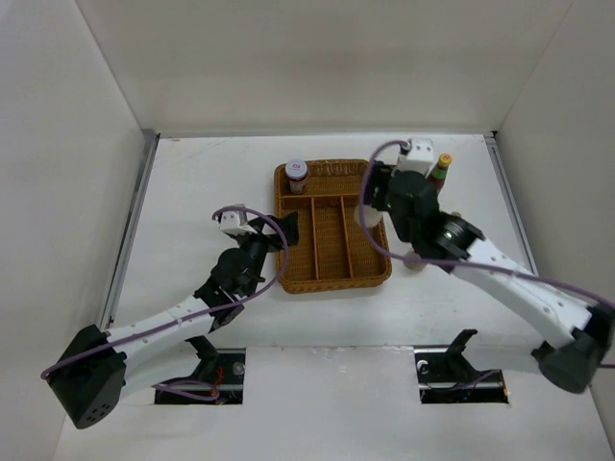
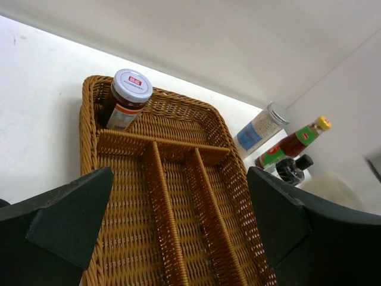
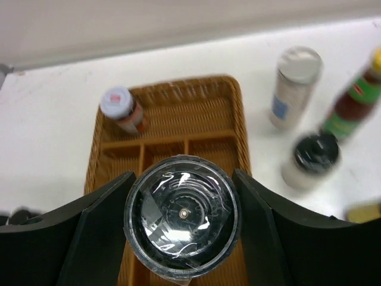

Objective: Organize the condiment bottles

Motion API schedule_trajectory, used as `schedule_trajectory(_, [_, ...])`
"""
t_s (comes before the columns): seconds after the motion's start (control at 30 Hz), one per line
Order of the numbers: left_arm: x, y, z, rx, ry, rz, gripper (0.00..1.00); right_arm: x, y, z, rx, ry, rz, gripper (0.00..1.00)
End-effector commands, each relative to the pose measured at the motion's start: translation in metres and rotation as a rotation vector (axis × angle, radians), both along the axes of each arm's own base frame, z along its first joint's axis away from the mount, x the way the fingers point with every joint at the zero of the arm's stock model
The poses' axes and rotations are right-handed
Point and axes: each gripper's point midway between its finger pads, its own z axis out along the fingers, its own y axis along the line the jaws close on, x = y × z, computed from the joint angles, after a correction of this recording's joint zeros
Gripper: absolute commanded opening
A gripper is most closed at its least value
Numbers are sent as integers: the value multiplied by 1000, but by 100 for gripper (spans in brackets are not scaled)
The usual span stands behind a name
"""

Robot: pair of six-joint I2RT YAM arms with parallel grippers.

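One clear-topped bottle [image 3: 181,208] sits clamped in the right gripper [image 3: 181,229] over the wicker tray [image 3: 172,89], mid-table toward the far edge. I'd lower it straight into a bare slot, away from the white-lidded jar [image 3: 119,107]. Left gripper [image 2: 178,226] hangs spread wide, empty.

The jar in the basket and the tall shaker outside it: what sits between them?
No bottle: between jar and shaker, the right wrist view shows only the tray's empty far compartment, its rim, and table.

Open compartments across the tray [image 1: 336,283], jar [image 1: 297,173] in far-left corner.
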Motion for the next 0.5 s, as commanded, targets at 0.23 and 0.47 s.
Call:
schedule_trajectory(0.23, [-8, -1, 9, -63, -48, -20, 99, 182, 90, 29, 48, -174, 105, 52])
schedule_trajectory(0.47, [-11, -4, 12, -65, -50, -37, 99, 233, 105, -5, 28, -136, 89, 53])
